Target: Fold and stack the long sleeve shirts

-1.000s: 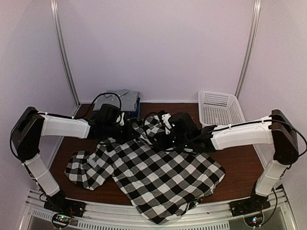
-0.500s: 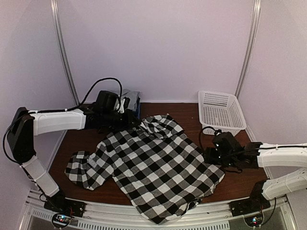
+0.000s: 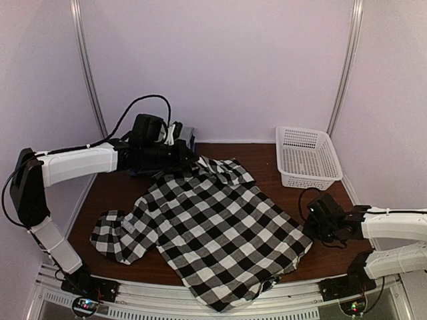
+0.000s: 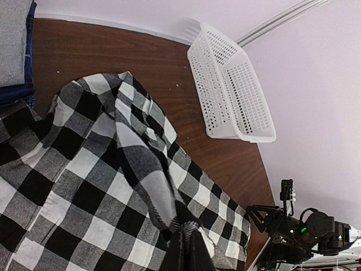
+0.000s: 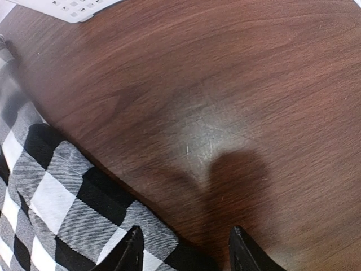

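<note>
Left fingers [image 4: 192,257]: pinched shut on a raised fold of the black-and-white check shirt [image 3: 213,227] near its collar, probably to tug it flat.
Right fingers [image 5: 133,248]: spread apart and empty, low beside the shirt's right edge, seemingly ready to take that corner.
Shirt: spread across the counter [image 3: 267,160].
Folded pile [image 4: 14,45]: grey over blue, far left, likely the stacking spot.

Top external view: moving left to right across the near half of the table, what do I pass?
Left arm's elbow → checked shirt → right pincer. I left out the basket because it sits in the far half.
</note>
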